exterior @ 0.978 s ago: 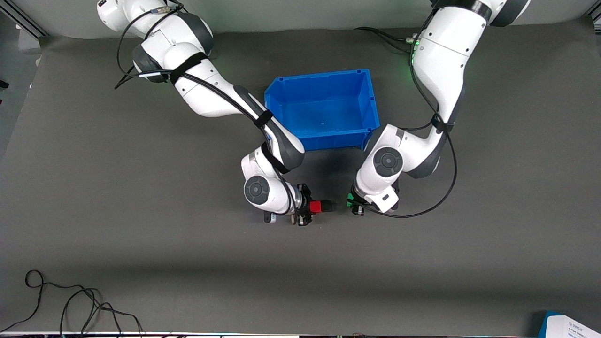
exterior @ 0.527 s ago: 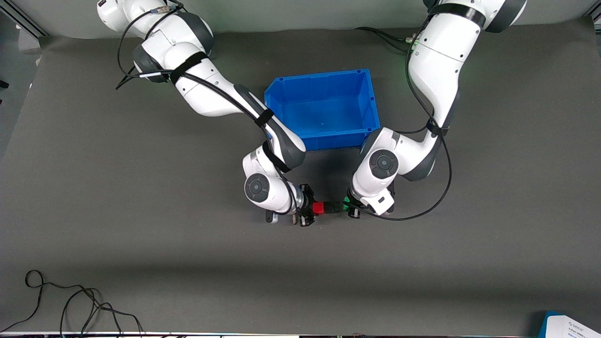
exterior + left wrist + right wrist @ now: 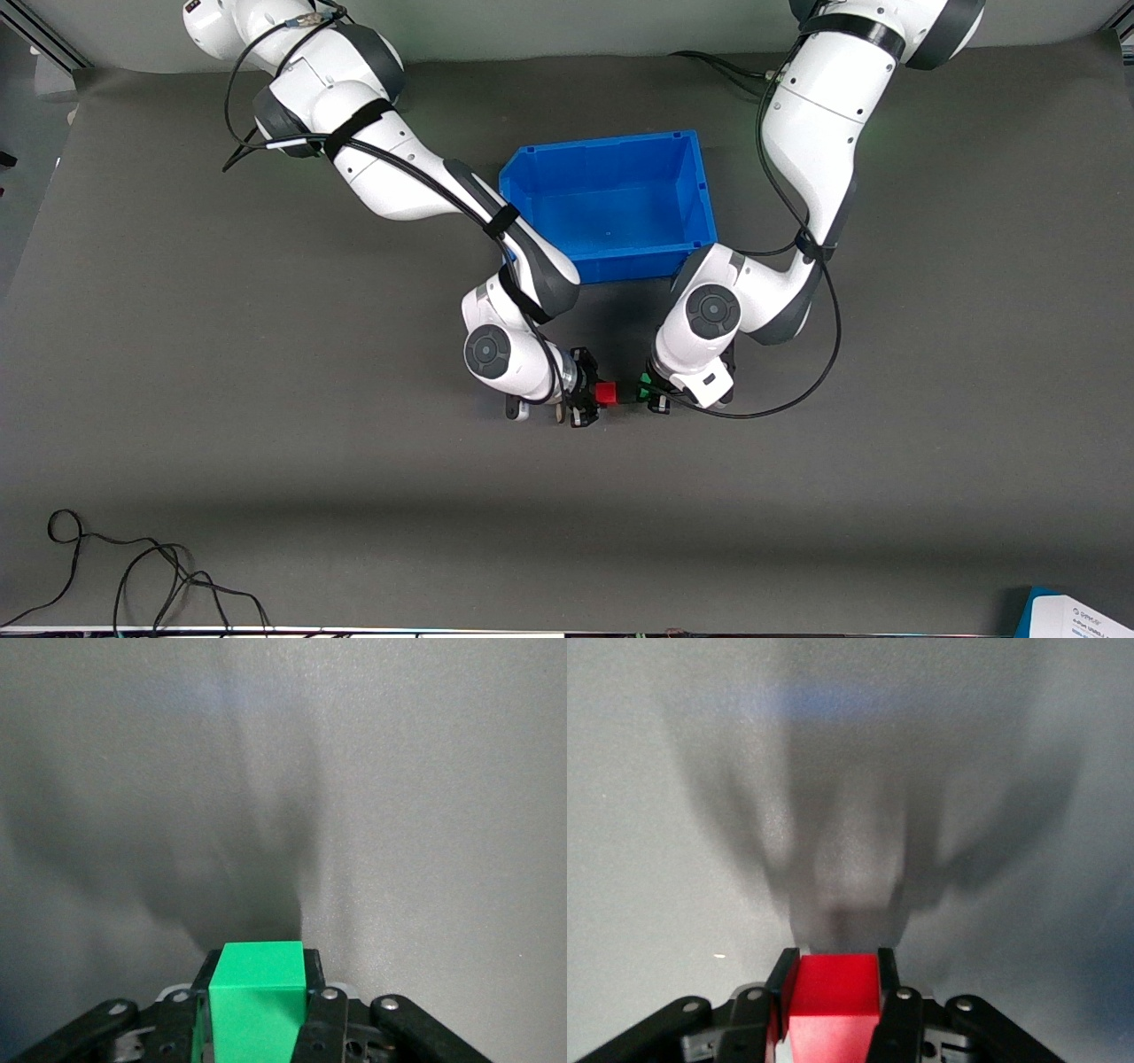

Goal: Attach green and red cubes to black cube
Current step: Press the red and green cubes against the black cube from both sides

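While the right gripper (image 3: 595, 395) clamps the red cube (image 3: 606, 392), the left gripper (image 3: 645, 390) clamps the green cube (image 3: 644, 383), the black cube (image 3: 625, 392) between those 2.

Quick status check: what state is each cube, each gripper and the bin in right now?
red cube: clamped in the right gripper, beside the black cube.
green cube: clamped in the left gripper.
black cube: between red and green cubes; contact unclear.
blue bin: upright, nothing inside.
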Action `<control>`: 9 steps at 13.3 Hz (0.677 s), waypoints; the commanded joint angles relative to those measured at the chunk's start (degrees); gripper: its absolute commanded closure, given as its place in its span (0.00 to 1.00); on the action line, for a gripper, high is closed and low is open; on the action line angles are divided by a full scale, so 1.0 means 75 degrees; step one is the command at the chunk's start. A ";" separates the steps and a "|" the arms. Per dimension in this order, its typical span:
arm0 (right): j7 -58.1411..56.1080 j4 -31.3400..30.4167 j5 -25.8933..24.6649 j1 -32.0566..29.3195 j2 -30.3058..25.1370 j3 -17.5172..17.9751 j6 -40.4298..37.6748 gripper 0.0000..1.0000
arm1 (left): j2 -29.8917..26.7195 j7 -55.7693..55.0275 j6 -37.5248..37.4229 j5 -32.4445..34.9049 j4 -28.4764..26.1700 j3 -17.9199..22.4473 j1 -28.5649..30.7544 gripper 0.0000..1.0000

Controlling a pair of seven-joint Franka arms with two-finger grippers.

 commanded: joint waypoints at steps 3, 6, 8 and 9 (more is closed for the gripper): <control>0.0141 0.0393 0.0073 0.0069 0.0231 0.0042 0.0045 0.72 | 0.0115 -0.0196 -0.0004 0.0064 0.0205 0.0116 -0.0110 1.00; 0.0105 0.0405 0.0073 0.0069 0.0254 0.0043 0.0045 0.73 | 0.0138 -0.0184 0.0008 0.0064 0.0205 0.0128 -0.0110 1.00; 0.0105 0.0393 0.0073 0.0057 0.0254 0.0043 0.0080 0.71 | 0.0173 -0.0184 0.0008 0.0064 0.0264 0.0128 -0.0110 1.00; 0.0105 0.0393 0.0073 0.0057 0.0254 0.0043 0.0080 0.71 | 0.0197 -0.0184 0.0008 0.0064 0.0299 0.0128 -0.0110 1.00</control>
